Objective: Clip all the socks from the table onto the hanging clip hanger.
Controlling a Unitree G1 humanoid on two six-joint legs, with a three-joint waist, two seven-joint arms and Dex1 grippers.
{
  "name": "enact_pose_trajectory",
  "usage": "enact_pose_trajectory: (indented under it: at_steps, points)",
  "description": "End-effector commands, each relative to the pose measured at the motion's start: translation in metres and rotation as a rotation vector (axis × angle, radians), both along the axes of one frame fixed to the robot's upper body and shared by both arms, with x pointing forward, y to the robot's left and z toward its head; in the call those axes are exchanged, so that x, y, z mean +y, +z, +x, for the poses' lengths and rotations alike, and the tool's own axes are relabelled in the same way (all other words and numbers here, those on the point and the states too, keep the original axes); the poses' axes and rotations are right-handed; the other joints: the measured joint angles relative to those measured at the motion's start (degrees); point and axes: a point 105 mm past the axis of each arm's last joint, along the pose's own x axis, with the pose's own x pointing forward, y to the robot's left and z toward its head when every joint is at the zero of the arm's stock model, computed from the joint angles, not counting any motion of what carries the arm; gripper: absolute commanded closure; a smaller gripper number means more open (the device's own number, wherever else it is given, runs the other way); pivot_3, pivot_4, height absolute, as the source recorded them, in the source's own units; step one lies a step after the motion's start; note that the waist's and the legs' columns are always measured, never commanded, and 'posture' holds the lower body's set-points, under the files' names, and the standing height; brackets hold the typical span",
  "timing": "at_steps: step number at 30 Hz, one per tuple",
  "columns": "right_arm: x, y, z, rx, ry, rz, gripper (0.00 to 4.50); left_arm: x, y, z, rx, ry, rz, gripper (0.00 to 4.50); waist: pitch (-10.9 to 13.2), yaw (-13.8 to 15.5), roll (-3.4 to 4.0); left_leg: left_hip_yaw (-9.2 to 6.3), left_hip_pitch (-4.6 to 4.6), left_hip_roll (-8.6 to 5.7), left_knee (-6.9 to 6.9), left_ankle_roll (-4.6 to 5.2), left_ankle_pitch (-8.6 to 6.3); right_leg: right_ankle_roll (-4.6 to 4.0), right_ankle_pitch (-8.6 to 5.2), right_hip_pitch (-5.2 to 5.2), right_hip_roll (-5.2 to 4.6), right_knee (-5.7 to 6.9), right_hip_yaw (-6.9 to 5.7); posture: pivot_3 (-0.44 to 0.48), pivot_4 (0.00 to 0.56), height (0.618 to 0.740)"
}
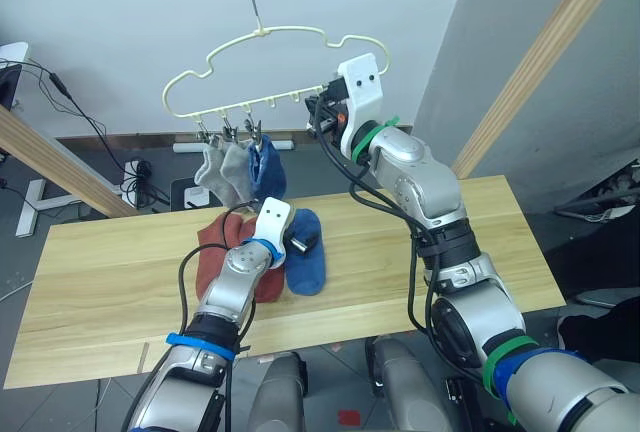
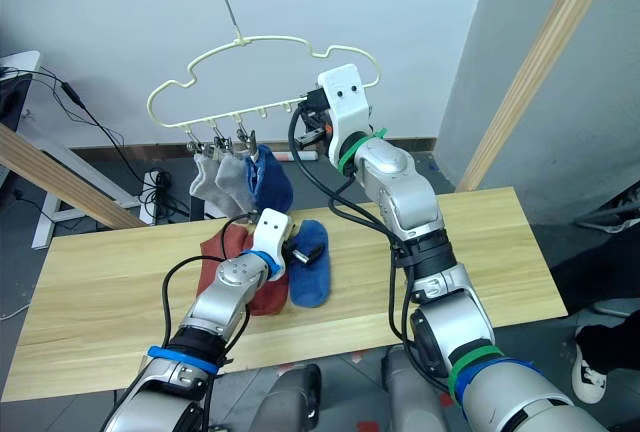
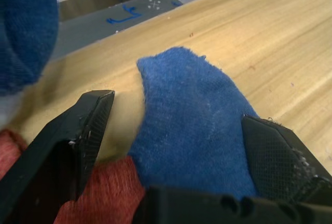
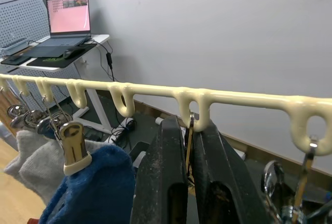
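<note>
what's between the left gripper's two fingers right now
The blue sock lying on the table sits between the open left gripper fingers, per the left wrist view.

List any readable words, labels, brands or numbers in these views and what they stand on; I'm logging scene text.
No text can be read.
Laptop screen: a pink window topped by a strip of small pictures, too small to read.
Floor beyond the table: blue marks, no legible characters.
Socks, clip hanger, pincers: no labels visible.

A pale yellow cloud-shaped hanger (image 1: 275, 70) hangs over the wooden table (image 1: 120, 282), with two grey socks (image 1: 225, 172) and one blue sock (image 1: 268, 167) clipped on (side by side). Another blue sock (image 1: 306, 264) and rust-red ones (image 1: 212, 257) lie below.
</note>
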Motion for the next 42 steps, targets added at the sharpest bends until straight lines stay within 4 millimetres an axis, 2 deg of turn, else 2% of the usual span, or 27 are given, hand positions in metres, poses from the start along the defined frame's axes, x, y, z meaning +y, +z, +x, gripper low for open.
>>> enact_pose_trajectory:
  at_steps: [1,10,13,20,24,29,36,42]
  points:
    - [0.003,0.018,-0.01,-0.058,0.029,0.038,4.5,0.006,-0.017,-0.006,0.04,-0.007,0.064,0.98,0.0,-0.03,0.0,0.0,0.01,0.0,0.0,0.0,0.0,0.0,0.0,0.0,0.0,0.01,0.0,-0.067,0.313,0.74]
    - [0.002,0.016,-0.013,-0.059,0.026,0.031,4.5,0.01,-0.022,-0.016,0.036,-0.042,0.063,3.71,0.0,-0.22,0.0,0.0,0.04,0.04,0.0,0.0,0.0,0.0,0.0,0.01,0.02,0.04,-0.01,-0.082,0.31,0.74]
    - [0.002,0.016,-0.013,-0.056,0.022,0.032,4.5,0.001,-0.003,-0.016,-0.083,-0.147,0.085,4.48,0.01,-0.26,0.01,0.0,0.04,0.05,0.0,0.0,0.0,0.0,0.0,0.0,0.02,0.03,0.0,-0.085,0.327,0.74]
    - [0.002,0.017,-0.017,-0.047,0.035,0.036,4.5,-0.031,0.085,-0.013,-0.464,-0.339,0.006,4.48,0.37,0.08,-0.01,-0.05,-0.05,0.12,-0.01,0.0,0.0,0.0,0.0,-0.02,-0.09,-0.05,-0.03,-0.093,0.343,0.74]
    - [0.003,0.019,-0.02,-0.032,0.055,0.051,4.5,-0.037,0.117,-0.011,-0.584,-0.343,-0.032,4.48,0.49,-0.02,0.02,0.0,-0.1,0.09,0.0,0.02,-0.01,0.0,0.0,-0.01,-0.21,-0.1,0.0,-0.095,0.352,0.74]
    - [0.005,0.018,-0.024,-0.016,0.075,0.061,4.5,-0.036,0.134,-0.01,-0.667,-0.304,-0.052,4.48,0.62,-0.42,0.04,0.11,-0.09,0.03,-0.03,0.08,-0.04,0.0,0.0,-0.08,-0.12,-0.11,-0.01,-0.097,0.352,0.74]
    - [0.004,0.018,-0.025,-0.001,0.079,0.064,4.5,-0.028,0.143,-0.011,-0.731,-0.247,-0.056,4.48,0.78,-0.36,0.08,0.09,-0.1,0.05,-0.01,0.08,-0.04,0.0,0.0,-0.1,-0.04,-0.07,-0.01,-0.096,0.354,0.74]
    - [0.004,0.016,-0.027,0.013,0.088,0.061,4.5,-0.028,0.153,-0.012,-0.792,-0.238,-0.041,4.48,0.79,-0.31,0.09,0.09,-0.1,0.04,-0.03,0.08,-0.04,0.0,0.0,-0.1,-0.04,-0.1,-0.02,-0.09,0.352,0.74]
